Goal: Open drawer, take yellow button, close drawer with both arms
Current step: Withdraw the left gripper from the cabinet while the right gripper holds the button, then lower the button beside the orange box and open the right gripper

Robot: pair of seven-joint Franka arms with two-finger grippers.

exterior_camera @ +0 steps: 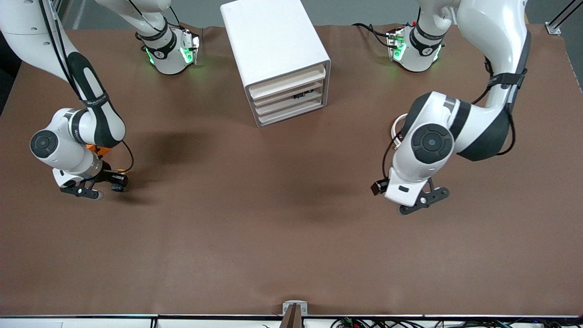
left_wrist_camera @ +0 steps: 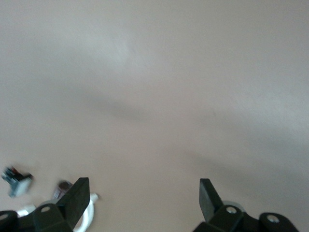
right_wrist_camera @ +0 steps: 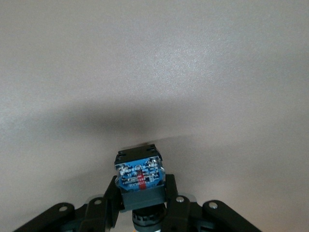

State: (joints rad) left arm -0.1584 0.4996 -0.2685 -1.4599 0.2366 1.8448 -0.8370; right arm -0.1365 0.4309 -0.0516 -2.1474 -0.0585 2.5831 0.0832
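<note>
- Right gripper (right_wrist_camera: 143,205): jaws clamped tight on the little push button with the blue base and black body (right_wrist_camera: 140,176). The blue end faces the wrist camera, so the cap is hidden. It hangs low over the brown bench (exterior_camera: 255,237) at the right arm's end, just above the surface.
- Left gripper (left_wrist_camera: 145,193): jaws spread wide with nothing between them, hovering over bare bench at the left arm's end. A white ring-shaped piece (left_wrist_camera: 84,215) and a couple of small dark parts (left_wrist_camera: 17,179) lie close by it.
- The tall white rounded cabinet (exterior_camera: 275,59) sits mid-bench, nearer the arm bases. Its uppermost cream-fronted tray drawer (exterior_camera: 288,84) looks roughly flush with the two below it, though I can't tell if it's fully home.
- What could bite: the grip is only on the button's narrow body, so a quick swing or a bump on the bench could twist it loose and send it rolling.
- If the drawer still needs a push, an off-centre shove from those open jaws might skid the light cabinet instead of seating the tray.
</note>
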